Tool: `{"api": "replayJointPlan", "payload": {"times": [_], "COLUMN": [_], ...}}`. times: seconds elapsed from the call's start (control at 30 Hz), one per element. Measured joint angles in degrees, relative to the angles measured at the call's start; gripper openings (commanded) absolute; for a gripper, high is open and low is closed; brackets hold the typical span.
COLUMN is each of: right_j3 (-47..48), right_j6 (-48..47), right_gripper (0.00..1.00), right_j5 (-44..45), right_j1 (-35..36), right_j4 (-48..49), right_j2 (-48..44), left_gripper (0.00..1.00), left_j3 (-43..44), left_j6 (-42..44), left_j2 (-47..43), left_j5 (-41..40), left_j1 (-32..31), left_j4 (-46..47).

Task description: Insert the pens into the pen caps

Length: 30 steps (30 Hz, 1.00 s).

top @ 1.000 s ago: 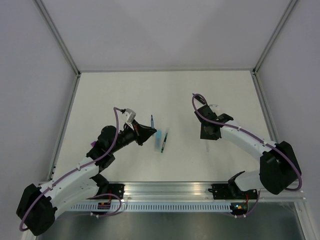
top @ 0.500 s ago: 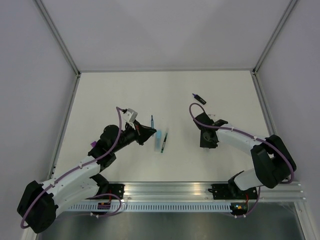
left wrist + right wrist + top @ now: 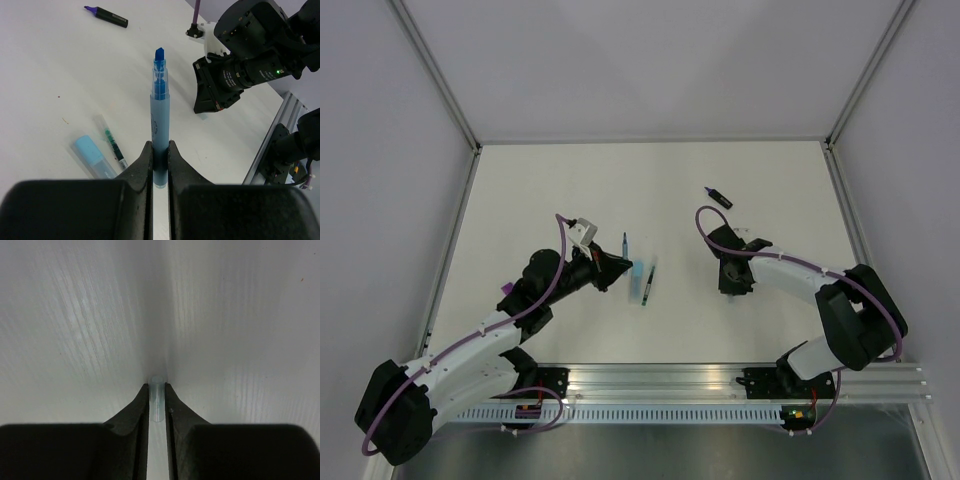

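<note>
close in, the left gripper (image 3: 160,150) clamps the pale-blue highlighter (image 3: 159,112) by its base, bare tip pointing away; the right gripper (image 3: 157,387) pinches a pale cap (image 3: 157,402) tight. farther off, the black-and-purple marker (image 3: 108,16) lies well apart.

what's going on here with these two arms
The left gripper is shut on an uncapped blue highlighter, tip pointing up. The right gripper pinches a small pale cap down at the table. Highlighter and cap are apart. A thin pen, a pale-blue cap and a black-and-purple marker lie on the table.
</note>
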Motion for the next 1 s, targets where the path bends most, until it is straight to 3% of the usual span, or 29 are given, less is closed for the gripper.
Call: {"api": "replayJointPlan", "payload": {"times": [0.17, 0.37, 0.53, 0.77, 1.0], "right_j3": [0.4, 3.6, 15.5, 19.2, 13.8], "right_j6": [-0.9, -3.1, -5.4, -7.1, -7.5], "right_gripper": [0.00, 0.00, 0.00, 0.00, 0.00], "right_j5": [-0.1, -2.8, -6.6, -11.7, -17.3], "right_j1": [0.0, 0.0, 0.4, 6.6, 10.7], "right_j4": [0.7, -0.4, 0.8, 24.2, 43.2], "right_j2": [0.5, 1.7, -1.3, -17.5, -19.9], "left_gripper": [0.02, 0.02, 0.02, 0.02, 0.02], "left_j3": [0.0, 0.5, 2.4, 2.6, 0.9], "left_j6": [0.0, 0.0, -0.6, -5.6, -13.5], "left_j2": [0.0, 1.2, 7.0, 11.9, 11.3], "left_j5": [0.0, 2.9, 12.4, 25.6, 32.5], "left_j1": [0.0, 0.0, 0.0, -0.5, -0.5], "left_j4": [-0.1, 0.0, 2.9, 12.3, 27.2]}}
